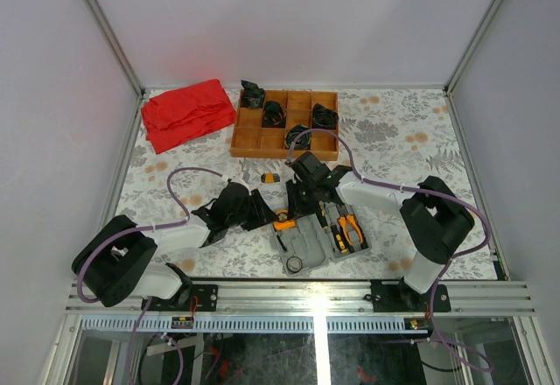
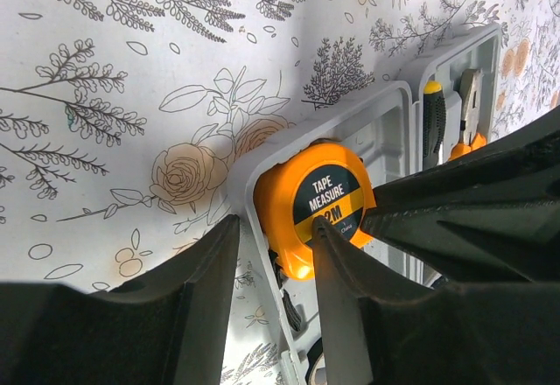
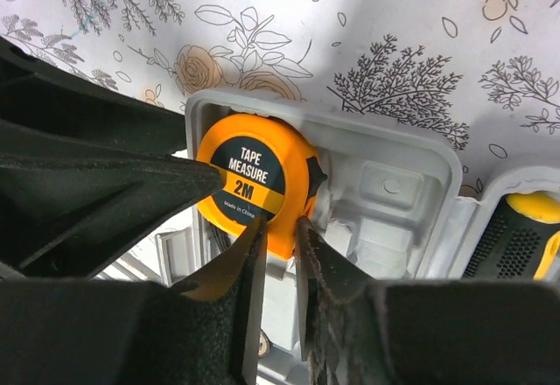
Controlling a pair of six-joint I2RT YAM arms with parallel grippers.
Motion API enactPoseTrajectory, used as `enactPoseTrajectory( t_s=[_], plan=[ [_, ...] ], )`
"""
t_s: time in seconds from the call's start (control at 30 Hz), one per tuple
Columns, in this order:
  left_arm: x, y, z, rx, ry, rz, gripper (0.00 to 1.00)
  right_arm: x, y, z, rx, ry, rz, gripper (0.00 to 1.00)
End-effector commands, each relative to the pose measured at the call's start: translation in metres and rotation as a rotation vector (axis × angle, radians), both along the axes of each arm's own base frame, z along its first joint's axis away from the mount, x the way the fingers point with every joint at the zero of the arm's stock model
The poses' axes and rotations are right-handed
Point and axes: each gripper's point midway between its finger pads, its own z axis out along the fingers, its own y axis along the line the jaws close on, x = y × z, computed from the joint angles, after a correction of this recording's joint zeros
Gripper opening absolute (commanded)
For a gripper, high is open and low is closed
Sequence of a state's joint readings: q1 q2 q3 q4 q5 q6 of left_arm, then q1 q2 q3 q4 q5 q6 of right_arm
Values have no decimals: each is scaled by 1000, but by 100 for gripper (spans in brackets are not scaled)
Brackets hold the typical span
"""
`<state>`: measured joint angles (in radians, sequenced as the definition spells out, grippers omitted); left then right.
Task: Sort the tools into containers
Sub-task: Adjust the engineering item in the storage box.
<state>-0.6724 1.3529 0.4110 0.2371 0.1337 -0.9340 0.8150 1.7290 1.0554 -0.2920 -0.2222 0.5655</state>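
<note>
At the near edge of the table (image 1: 411, 140), just beyond the arm bases, the case (image 3: 394, 184) lies open and flat. Both halves face up so the recesses can be loaded from above. A ring (image 1: 295, 264) lies at the near end of the half on the left arm's side; whether it sits in a recess cannot be told. The other half carries the pliers (image 1: 351, 228) and a screwdriver (image 2: 433, 122), each laid lengthwise in a moulded slot.

The tape (image 2: 319, 201) sits label up in the far corner of the left-side half, close against the corner wall. Whether it is fully seated cannot be told.

Both claws meet at the tape.
- Left claw (image 2: 276, 232): the jaws stand part-way apart and straddle the corner wall, one finger outside the case and one inside at the tape's rim. This placement probably braces the case. Whether the jaws pinch cannot be told.
- Right claw (image 3: 280, 232): the jaws stand at a narrow slit with their tips at the tape's rim, on the side away from the corner. Whether they nip anything cannot be told.

Farther out, a small yellow piece (image 1: 270, 177) lies on the table apart from the case, not yet sorted. Beyond it, the tray (image 1: 262, 152) holds black bundles (image 1: 273, 112), with a red cloth (image 1: 186, 114) beside it.
</note>
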Motion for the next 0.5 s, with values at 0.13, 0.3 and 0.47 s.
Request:
enactPoseTrajectory(
  t_s=[0.13, 0.3, 0.47],
  plan=[
    [-8, -2, -9, 19, 19, -50, 35, -16, -13, -36, -85, 32, -4, 15],
    [-12, -4, -10, 14, 20, -67, 34, -23, -16, -56, -136, 4, 18, 13],
    [-17, -5, -13, 16, 22, -78, 33, -31, -16, -76, -226, -11, 50, 13]
  ],
)
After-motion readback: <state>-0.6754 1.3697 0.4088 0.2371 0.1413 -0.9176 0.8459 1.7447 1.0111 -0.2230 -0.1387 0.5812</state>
